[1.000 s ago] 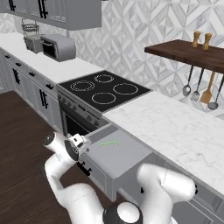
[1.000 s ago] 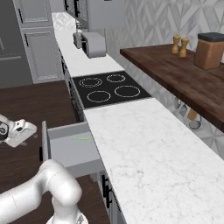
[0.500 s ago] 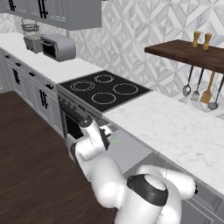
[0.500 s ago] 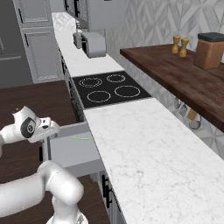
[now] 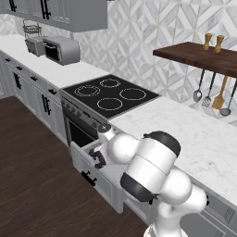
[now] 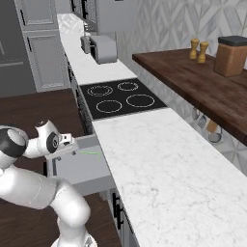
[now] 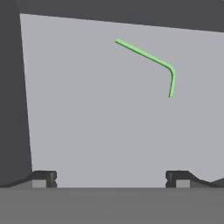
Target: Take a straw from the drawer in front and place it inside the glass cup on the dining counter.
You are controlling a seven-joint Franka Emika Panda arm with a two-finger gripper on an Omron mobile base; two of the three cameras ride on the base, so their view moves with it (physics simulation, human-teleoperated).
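I've swung my arm in from the drawer's outer side to right over it within the last second — approach done, descent next. My claw is spread wide, holding nothing. The straw, bent near one end, lies flat on the drawer floor — ahead of my fingertips in the hand view, toward the right finger's side, well apart from both.

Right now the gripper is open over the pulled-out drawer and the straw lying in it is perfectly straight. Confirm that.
Not quite. The gripper is open over the pulled-out drawer, but the straw is not straight: the hand view shows a long pale green section that bends sharply into a short end. It lies flat on the drawer floor, untouched.
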